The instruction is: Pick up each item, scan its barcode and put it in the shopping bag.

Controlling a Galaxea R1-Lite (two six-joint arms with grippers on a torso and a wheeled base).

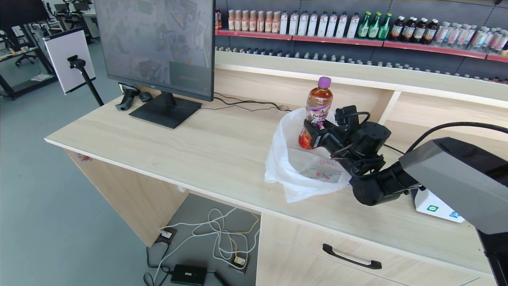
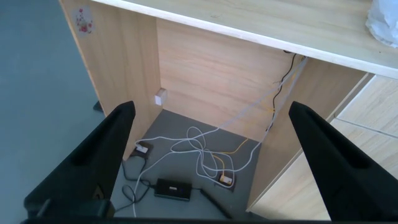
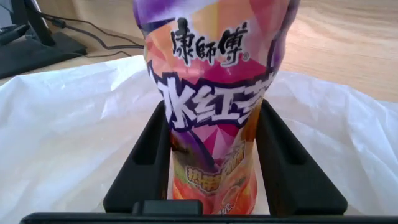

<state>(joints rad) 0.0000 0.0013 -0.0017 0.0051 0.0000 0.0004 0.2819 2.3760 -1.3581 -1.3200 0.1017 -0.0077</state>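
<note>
My right gripper is shut on an orange drink bottle with a purple cap, held upright inside the open white plastic shopping bag on the wooden counter. In the right wrist view the bottle stands between the black fingers, with the bag spread out around it. My left gripper hangs open beyond the counter's front edge, above the floor and cables. A black handheld barcode scanner lies beside the monitor base at the counter's far left.
A large monitor stands at the back left of the counter. A small white box lies near the right arm. Cables and a power brick lie on the floor under the counter. Shelves of bottles run behind.
</note>
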